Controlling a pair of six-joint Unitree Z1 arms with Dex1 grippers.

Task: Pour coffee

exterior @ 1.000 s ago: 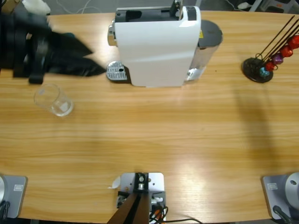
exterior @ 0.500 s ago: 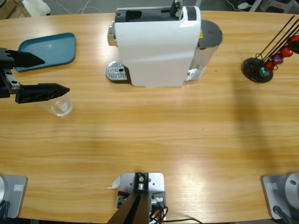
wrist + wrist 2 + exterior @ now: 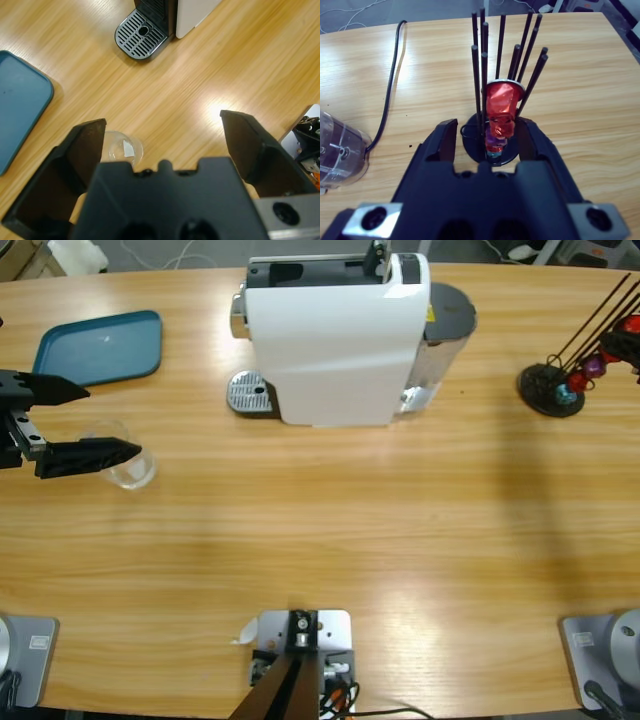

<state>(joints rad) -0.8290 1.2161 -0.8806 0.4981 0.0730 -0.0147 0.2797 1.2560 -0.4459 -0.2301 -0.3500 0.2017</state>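
Left gripper spread over the glass; right gripper at the capsule rack.

High view: the left gripper point(image 3: 75, 423) comes in from the left edge, jaws released, the glass point(image 3: 122, 458) just under its lower jaw; a blue tray point(image 3: 100, 346) lies beyond the upper jaw, and the coffee machine point(image 3: 340, 335) stands well ahead.
Left wrist view: jaws wide apart, the glass point(image 3: 121, 148) by the left one, seemingly empty, so no coffee is visible; drip grate point(image 3: 142, 35) far ahead.
Right wrist view: the right gripper point(image 3: 487, 135) has its jaws parted on either side of the rack point(image 3: 497, 100), whose red capsule point(image 3: 502, 97) sits just ahead between them.
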